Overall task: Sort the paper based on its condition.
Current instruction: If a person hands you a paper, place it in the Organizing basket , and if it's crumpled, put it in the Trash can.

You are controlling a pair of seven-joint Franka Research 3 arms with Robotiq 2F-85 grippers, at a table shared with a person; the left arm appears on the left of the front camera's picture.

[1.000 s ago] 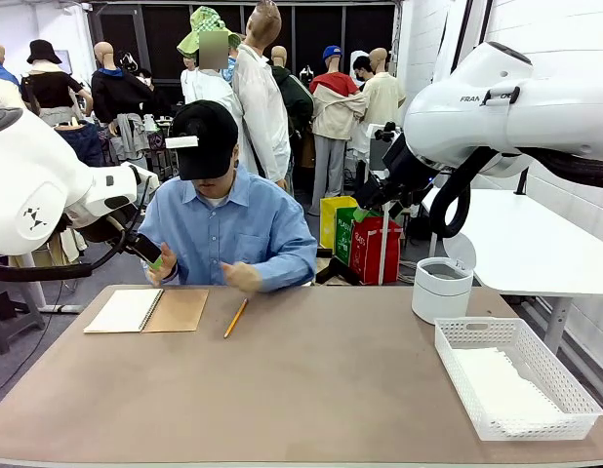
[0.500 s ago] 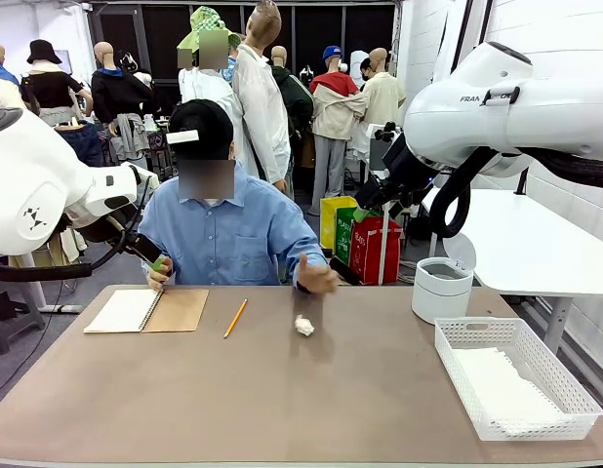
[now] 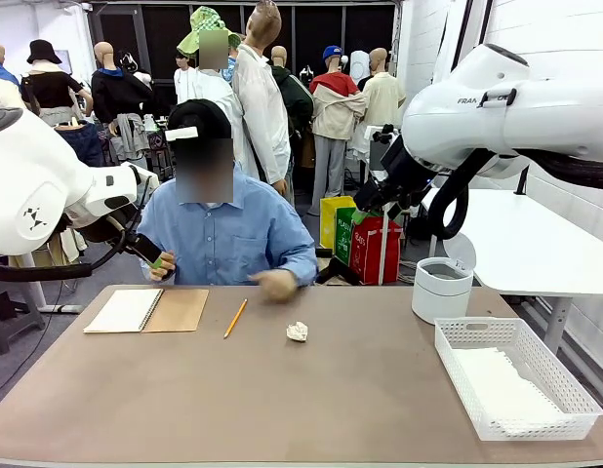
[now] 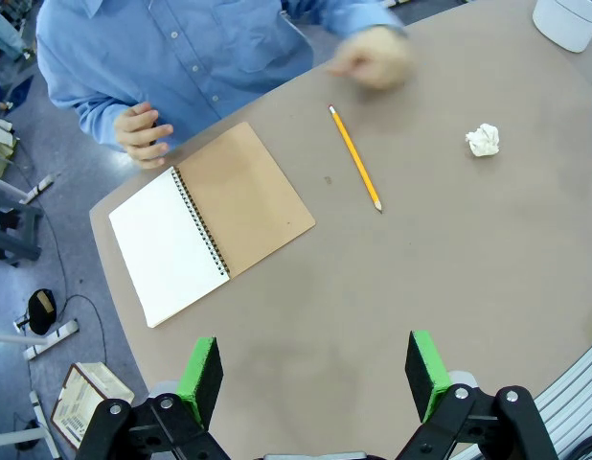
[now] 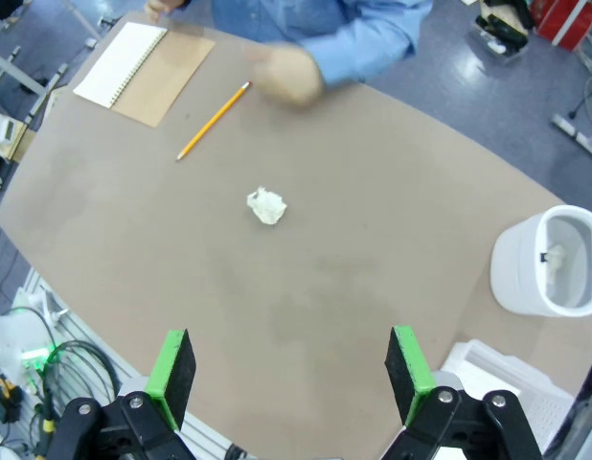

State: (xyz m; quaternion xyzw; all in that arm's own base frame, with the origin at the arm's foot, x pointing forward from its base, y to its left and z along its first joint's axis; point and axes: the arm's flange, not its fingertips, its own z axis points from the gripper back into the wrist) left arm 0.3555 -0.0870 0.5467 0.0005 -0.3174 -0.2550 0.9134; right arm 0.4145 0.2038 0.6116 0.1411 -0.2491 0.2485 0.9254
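As right fingers (image 5: 171, 366) gape, paper (image 5: 267, 206) lies beyond

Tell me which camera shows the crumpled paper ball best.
Right wrist view: the crumpled paper ball sits near mid-frame, seen from above, bare table around it. The left wrist view has the ball toward its upper right. The front view shows the ball small, at a low angle.
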